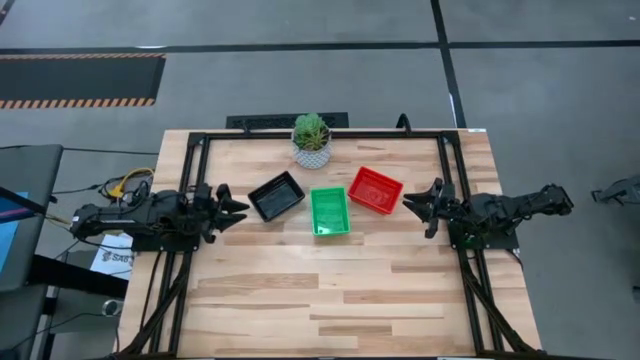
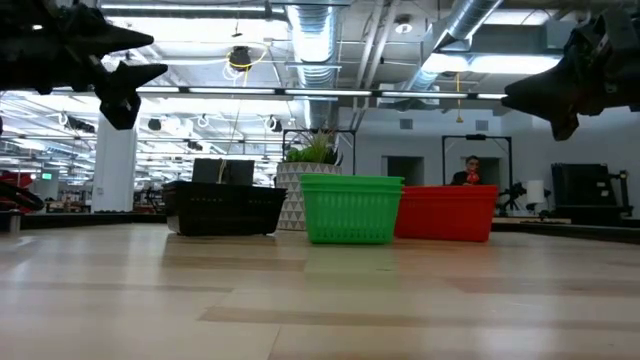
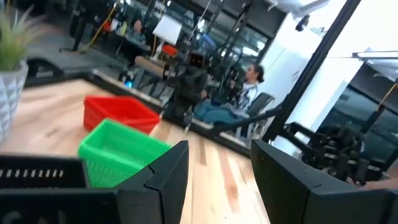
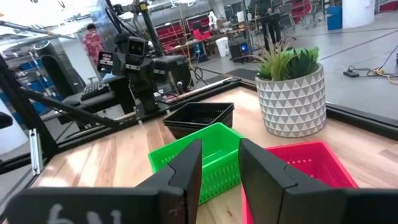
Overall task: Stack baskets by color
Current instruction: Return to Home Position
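Jaws apart, well clear of baskets (image 1: 330, 211)

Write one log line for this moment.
black rectangular plastic mesh baskets: stacked; green baskets: stacked; red baskets: stacked; left gripper: open, raised; right gripper: open, raised

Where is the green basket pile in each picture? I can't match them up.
High view: green stack mid-table, between black stack and red stack.
Low view: green stack in the middle, same neighbours.
Left wrist view: green stack before the red one.
Right wrist view: green stack before the black one.
Shared landmark: the potted plant, in all four views.
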### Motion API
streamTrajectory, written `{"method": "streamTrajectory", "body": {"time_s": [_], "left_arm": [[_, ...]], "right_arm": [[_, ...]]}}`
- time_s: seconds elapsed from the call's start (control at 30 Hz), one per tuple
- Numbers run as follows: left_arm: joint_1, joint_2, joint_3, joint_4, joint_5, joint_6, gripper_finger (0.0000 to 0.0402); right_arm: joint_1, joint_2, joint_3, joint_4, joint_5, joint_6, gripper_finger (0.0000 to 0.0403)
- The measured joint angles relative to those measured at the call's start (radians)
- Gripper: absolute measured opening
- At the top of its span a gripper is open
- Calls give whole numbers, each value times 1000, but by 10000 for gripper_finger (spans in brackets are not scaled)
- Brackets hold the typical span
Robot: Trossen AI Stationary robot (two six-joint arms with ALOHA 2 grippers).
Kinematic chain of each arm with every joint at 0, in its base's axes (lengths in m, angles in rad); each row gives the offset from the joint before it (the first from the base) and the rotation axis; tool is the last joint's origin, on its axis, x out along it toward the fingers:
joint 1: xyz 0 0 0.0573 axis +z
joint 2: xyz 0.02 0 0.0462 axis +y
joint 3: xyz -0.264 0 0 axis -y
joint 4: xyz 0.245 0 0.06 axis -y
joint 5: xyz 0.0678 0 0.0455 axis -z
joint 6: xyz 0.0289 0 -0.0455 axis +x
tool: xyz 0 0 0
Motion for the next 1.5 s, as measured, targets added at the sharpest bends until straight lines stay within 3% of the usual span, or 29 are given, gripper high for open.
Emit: {"method": "streamTrajectory", "body": {"time_s": [0.2,1.5], "left_arm": [[0,0,-1,-87,-4,-7,162],[0,2,-3,-83,-27,6,162]], "right_arm": [[0,0,0,-1,0,0,127],[0,0,-2,-3,0,0,127]]}}
